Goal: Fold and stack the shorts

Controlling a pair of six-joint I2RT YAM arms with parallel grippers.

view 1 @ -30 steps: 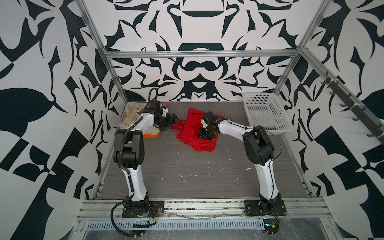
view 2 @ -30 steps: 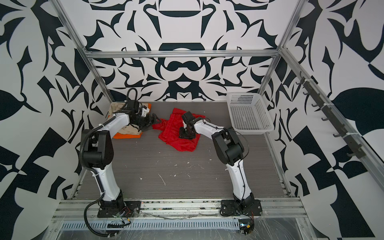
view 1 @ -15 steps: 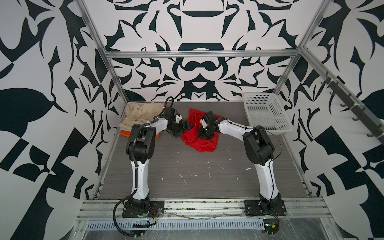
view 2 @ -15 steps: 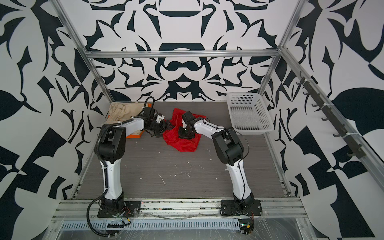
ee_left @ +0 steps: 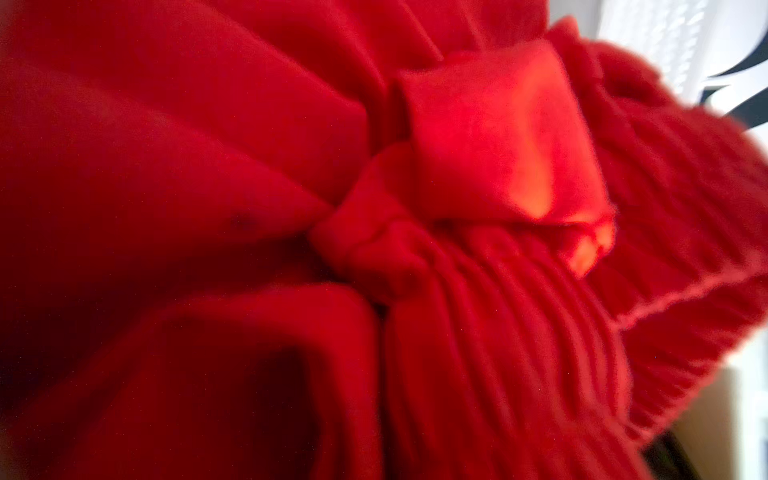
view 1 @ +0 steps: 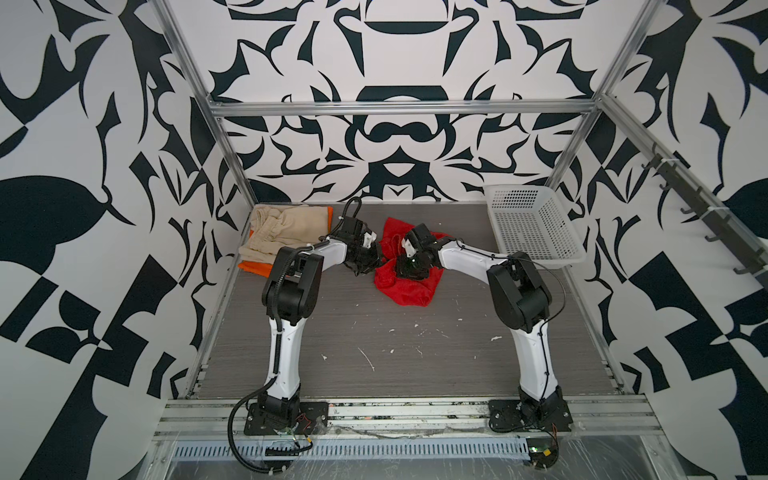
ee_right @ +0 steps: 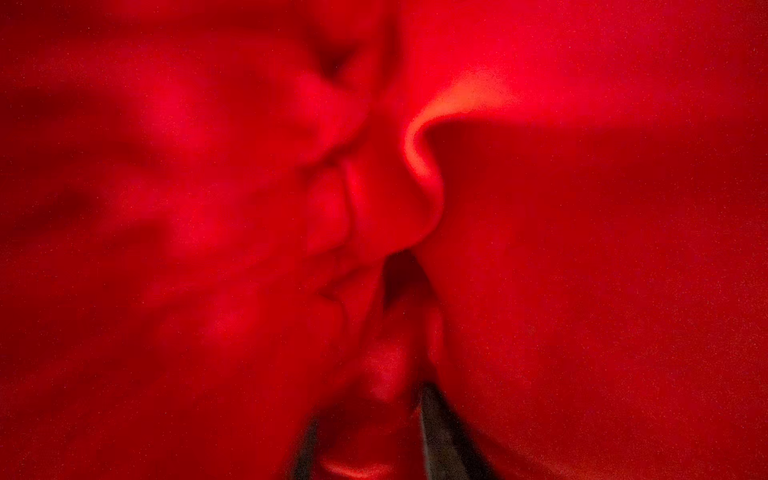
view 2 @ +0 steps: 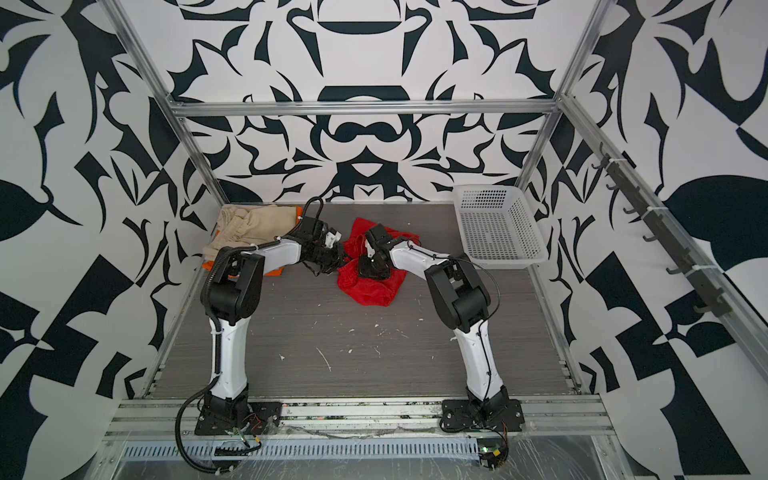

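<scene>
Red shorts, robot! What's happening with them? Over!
Left jaws shut on red shorts, at their edge. Right jaws buried in them, state unclear. Red shorts crumpled, unfolded; beige shorts stacked on orange shorts. Nothing blocking.

Tops overhead; wrist cams prob. against red shorts (ee_left: pixel 208 166)

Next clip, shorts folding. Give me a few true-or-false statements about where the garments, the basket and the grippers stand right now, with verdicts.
1. The beige shorts lie on top of the orange shorts. True.
2. The red shorts are folded on that stack. False: they lie crumpled mid-table, apart from it.
3. The white basket holds a pair of shorts. False: nothing shows inside it.
4. The left gripper and the right gripper are both at the red shorts. True.
</scene>
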